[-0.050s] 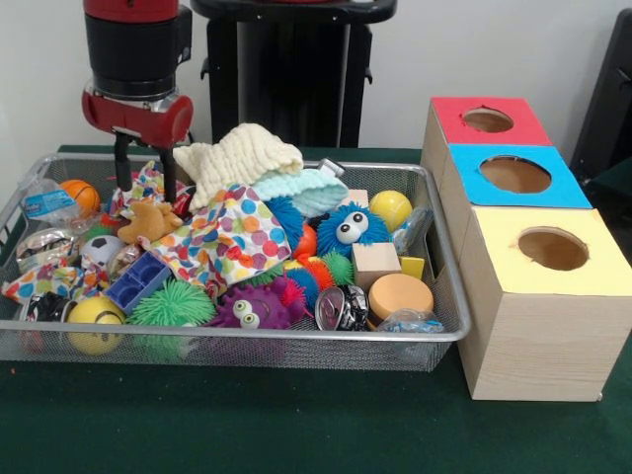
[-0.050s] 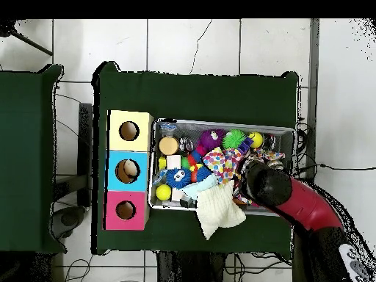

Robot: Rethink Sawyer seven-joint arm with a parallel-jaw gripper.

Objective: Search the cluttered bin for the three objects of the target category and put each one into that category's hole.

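Bin is a wire mesh tray, centre-left of the front view, packed full. On top: polka-dot cloth in the middle, cream knit cloth draped over the bin's upper rim, pale mint cloth just beside it. Right half of the bin: blue furry toy with googly eyes, yellow ball, wooden cube, orange foam disc, crushed metal can. Lower left: green spiky ball, purple fuzzy toy, yellow smiley ball, blue block. Small basketball at upper left. Three wooden boxes, right of the bin, touching in a row: red-top box, blue-top box, yellow-top box, each with a round hole. Tool sits at the upper left of the front view, fingers apart, just above the clutter at the bin's left end, clamped on nothing visible. Green table underneath.
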